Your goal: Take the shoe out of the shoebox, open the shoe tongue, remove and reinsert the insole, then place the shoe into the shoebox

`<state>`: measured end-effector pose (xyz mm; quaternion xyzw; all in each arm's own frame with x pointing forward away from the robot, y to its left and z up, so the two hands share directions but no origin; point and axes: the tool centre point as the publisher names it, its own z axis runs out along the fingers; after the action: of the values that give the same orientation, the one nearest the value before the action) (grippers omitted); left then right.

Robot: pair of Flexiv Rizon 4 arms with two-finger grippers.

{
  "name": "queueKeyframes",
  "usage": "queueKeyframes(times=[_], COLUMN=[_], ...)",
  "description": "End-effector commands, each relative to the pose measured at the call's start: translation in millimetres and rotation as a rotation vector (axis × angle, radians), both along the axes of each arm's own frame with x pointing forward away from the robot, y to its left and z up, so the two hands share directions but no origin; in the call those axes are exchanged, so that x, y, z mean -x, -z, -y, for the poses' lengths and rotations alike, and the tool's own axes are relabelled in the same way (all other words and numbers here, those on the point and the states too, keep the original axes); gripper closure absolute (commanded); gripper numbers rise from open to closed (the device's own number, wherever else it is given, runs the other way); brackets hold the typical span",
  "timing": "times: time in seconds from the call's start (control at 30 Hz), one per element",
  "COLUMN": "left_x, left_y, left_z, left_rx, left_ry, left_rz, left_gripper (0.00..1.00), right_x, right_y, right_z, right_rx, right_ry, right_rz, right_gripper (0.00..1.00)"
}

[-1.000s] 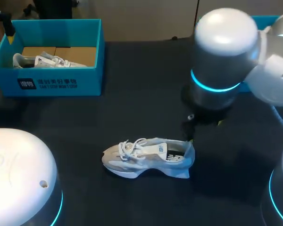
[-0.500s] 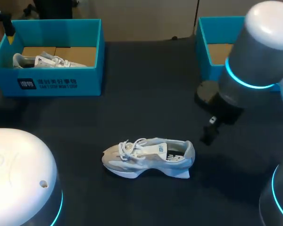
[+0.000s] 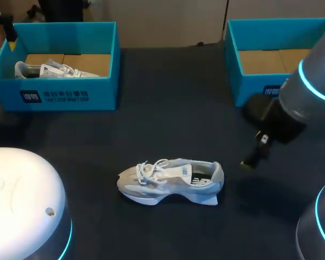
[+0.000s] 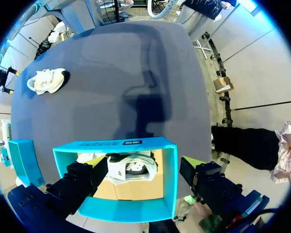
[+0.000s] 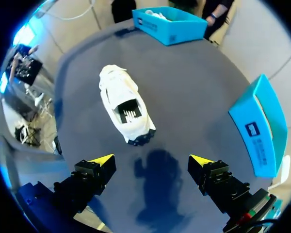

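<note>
The white and grey lace-up shoe (image 3: 170,181) is out on the dark counter (image 3: 168,108), standing on its sole. The right pincer (image 5: 151,162) is held wide and empty, near the shoe's heel but not touching it. The left pincer (image 4: 145,180) is also wide and empty. It is far from the shoe, over the blue cardboard shoebox (image 4: 121,145) with a second white shoe (image 4: 131,167) inside.

The shoe is light and nothing holds it down. If the tongue is pulled by one pincer only, the shoe could be dragged or tipped over.

Since a second ago, the right pincer has been drawn back from over the shoe's heel. The shoe has not been moved.
</note>
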<state>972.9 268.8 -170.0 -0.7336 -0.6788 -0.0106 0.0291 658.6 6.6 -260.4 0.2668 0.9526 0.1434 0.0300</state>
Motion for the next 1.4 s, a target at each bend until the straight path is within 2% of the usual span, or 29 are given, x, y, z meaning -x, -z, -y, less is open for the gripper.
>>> queueKeyframes(times=[0.03, 0.17, 0.33, 0.6, 0.87, 1.03, 1.4], left_x=[1.5, 1.5, 1.5, 1.5, 1.5, 1.5, 1.5], left_y=[-1, -1, -1, -1, -1, -1, -1], left_z=[0, 0, 0, 0, 0, 0, 0], left_rx=[-0.003, -0.003, -0.003, -0.003, -0.003, -0.003, -0.003], left_ry=[0.000, 0.000, 0.000, 0.000, 0.000, 0.000, 0.000], left_rz=[0.003, 0.003, 0.003, 0.003, 0.003, 0.003, 0.003], left_gripper=[0.00, 0.00, 0.00, 0.00, 0.00, 0.00, 0.00], right_x=[-4.4, -8.4, -8.5, -6.4, 0.9, 3.8, 3.0], right_y=[8, 15, 23, 32, 47, 54, 50], right_z=[19, 26, 34, 38, 32, 35, 38], right_rx=[-0.527, -0.566, -0.699, -0.749, -0.825, -0.835, -0.808], right_ry=[-0.250, -0.312, -0.387, -0.393, -0.345, -0.320, -0.271], right_rz=[0.183, 0.192, 0.230, 0.267, 0.248, 0.237, 0.258], right_gripper=[0.00, 0.00, 0.00, 0.00, 0.00, 0.00, 0.00])
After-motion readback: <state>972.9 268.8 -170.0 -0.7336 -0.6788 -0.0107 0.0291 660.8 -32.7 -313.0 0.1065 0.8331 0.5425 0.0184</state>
